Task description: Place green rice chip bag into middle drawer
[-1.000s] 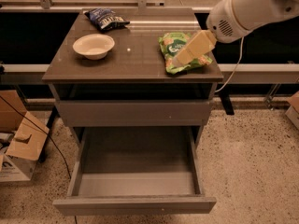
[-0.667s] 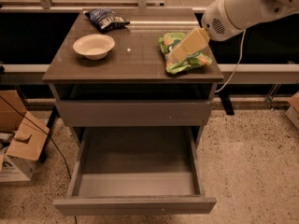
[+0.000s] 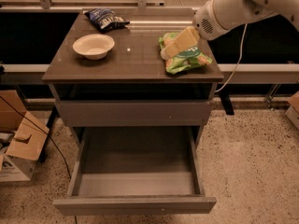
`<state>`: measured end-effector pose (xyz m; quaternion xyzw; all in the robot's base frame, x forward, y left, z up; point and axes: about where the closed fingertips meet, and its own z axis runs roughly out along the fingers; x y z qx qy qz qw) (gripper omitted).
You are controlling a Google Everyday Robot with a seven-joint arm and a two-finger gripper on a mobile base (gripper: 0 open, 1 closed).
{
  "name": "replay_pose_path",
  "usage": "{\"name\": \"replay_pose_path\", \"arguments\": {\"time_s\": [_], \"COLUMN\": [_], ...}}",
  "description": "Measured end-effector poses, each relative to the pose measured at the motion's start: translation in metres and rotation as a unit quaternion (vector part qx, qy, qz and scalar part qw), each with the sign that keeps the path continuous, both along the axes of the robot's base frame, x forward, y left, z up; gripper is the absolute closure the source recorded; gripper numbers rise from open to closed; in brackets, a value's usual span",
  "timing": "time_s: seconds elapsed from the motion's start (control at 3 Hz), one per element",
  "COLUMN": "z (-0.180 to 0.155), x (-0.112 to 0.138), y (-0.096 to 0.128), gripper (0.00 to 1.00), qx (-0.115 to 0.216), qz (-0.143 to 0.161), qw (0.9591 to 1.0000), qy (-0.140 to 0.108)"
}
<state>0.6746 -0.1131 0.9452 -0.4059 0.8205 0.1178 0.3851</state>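
The green rice chip bag (image 3: pixel 187 58) lies on the right side of the brown cabinet top (image 3: pixel 135 59). My gripper (image 3: pixel 174 48) reaches in from the upper right, slanting down to the left. It sits over the bag's left half, its tip at the bag's left edge. I cannot tell whether it touches or holds the bag. The middle drawer (image 3: pixel 135 174) is pulled out wide below, with nothing on its dark grey floor. The similar grey drawer front (image 3: pixel 135 113) above it is closed.
A white bowl (image 3: pixel 93 45) stands on the left of the top, and a dark blue snack bag (image 3: pixel 105 18) lies at the back left. Cardboard boxes (image 3: pixel 18 143) sit on the floor at the left. A cable (image 3: pixel 236 62) hangs beside the cabinet on the right.
My gripper has moved a little to the left across the green bag and the arm has lowered slightly. The bag and the drawer have not moved.
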Motion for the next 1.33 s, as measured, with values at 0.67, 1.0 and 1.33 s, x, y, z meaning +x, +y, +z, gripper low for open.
{"name": "replay_pose_path", "arguments": {"time_s": [0.67, 1.0, 1.33], "z": [-0.031, -0.046, -0.062], "x": [0.037, 0.056, 0.072], "y": [0.005, 0.003, 0.003], "gripper": [0.00, 0.00, 0.00], "qx": [0.021, 0.047, 0.058], "qz": [0.000, -0.002, -0.009], "qw": [0.9990, 0.9975, 0.9957], "qy": [0.038, 0.053, 0.071]}}
